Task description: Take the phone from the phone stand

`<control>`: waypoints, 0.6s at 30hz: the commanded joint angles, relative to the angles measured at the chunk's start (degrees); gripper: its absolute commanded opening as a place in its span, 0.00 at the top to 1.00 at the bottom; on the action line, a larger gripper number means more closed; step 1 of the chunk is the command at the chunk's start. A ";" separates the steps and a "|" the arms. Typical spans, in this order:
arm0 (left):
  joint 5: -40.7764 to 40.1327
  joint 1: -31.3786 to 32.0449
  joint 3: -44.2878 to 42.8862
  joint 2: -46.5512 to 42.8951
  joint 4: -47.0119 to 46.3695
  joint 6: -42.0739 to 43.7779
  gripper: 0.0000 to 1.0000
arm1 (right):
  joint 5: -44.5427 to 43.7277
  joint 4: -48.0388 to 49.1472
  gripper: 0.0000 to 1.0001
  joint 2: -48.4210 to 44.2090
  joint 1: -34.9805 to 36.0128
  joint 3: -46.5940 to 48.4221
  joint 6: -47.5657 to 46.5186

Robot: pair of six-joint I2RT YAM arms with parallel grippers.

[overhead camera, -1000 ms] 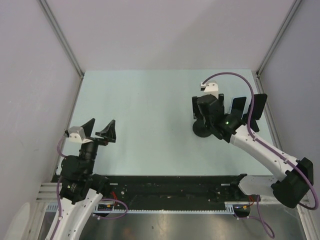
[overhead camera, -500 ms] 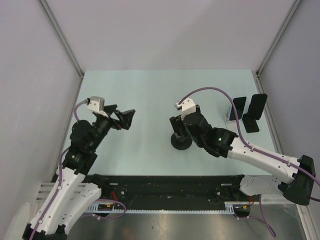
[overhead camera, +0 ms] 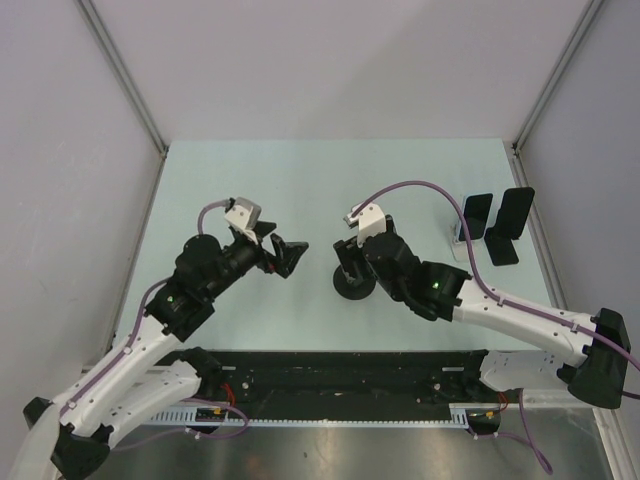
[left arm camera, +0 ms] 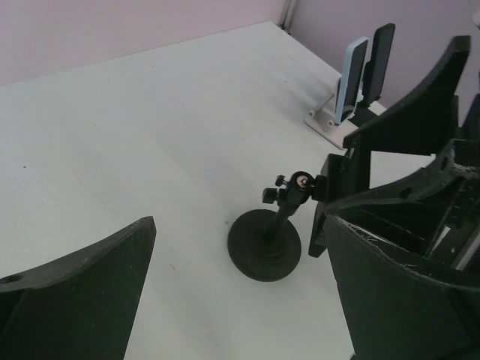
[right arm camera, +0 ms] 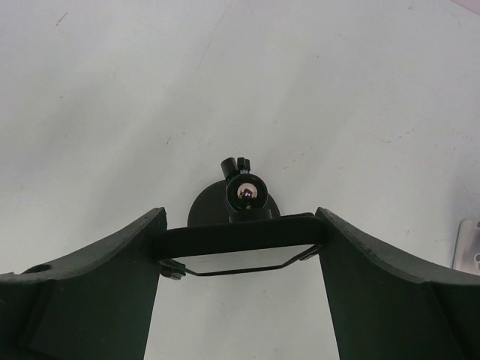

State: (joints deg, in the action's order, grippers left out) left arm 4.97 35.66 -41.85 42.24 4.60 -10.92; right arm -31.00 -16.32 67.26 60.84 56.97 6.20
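A black phone stand with a round base [overhead camera: 352, 288] stands at the table's middle. Its base [left arm camera: 264, 244] and ball joint [left arm camera: 301, 181] show in the left wrist view. My right gripper [overhead camera: 352, 262] is over it. In the right wrist view my right gripper [right arm camera: 240, 219] is shut on the stand's black cradle [right arm camera: 238, 236] across its two ends, next to the ball joint [right arm camera: 246, 193]. My left gripper [overhead camera: 284, 250] is open and empty, just left of the stand. It points at the stand, with the base between its fingers [left arm camera: 82, 300] further ahead.
Two dark phones [overhead camera: 478, 214] [overhead camera: 514, 212] stand upright near the right edge, the left one on a white holder [overhead camera: 459, 241]. They also show in the left wrist view [left arm camera: 351, 79]. Grey walls close in the table on three sides.
My right gripper has carried the stand left, from beside the right-edge phones to the table's middle. My left arm has reached forward and right toward it.
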 commanded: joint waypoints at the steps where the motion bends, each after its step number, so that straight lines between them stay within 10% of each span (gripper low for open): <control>1: -3.56 4.84 1.94 -0.93 -1.17 1.16 0.00 | -0.28 6.21 0.88 -1.52 1.21 -0.02 1.01; 18: -6.64 12.07 11.87 -1.63 -10.05 -3.50 0.00 | 0.42 10.69 0.29 -4.60 0.77 -5.46 3.82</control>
State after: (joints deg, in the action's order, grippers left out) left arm -0.16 47.16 -31.83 42.94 0.01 -12.67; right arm -32.16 -12.29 64.97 61.45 53.32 7.46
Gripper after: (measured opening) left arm 0.996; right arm 0.795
